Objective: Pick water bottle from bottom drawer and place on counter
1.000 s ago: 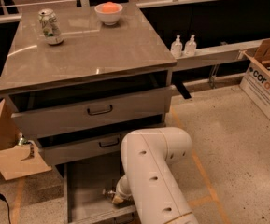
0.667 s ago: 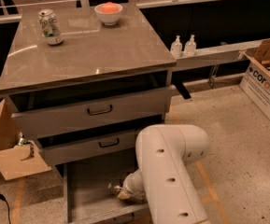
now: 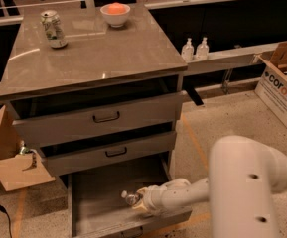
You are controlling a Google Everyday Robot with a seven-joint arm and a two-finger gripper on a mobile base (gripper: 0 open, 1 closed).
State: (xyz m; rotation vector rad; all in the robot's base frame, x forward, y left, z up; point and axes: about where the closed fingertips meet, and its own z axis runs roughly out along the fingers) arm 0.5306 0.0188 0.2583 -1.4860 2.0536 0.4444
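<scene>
The water bottle point(image 3: 128, 198) is small and clear and lies tilted inside the open bottom drawer point(image 3: 93, 197), its cap end pointing up and left. My gripper point(image 3: 140, 202) reaches into the drawer from the right and is shut on the bottle's body, low over the drawer floor. My white arm point(image 3: 247, 192) fills the lower right and hides the drawer's right front corner. The counter point(image 3: 93, 53) is the glossy grey-brown top of the cabinet, above the drawers.
A green-white soda can point(image 3: 53, 29) and a white bowl point(image 3: 115, 14) with an orange object stand at the back of the counter. The two upper drawers point(image 3: 103, 117) are partly open. Two pump bottles point(image 3: 194, 49) stand on a ledge at right. Cardboard boxes point(image 3: 282, 86) sit on the floor.
My arm has swung to the right and the gripper has shifted right inside the bottom drawer, with the bottle staying at its tip.
</scene>
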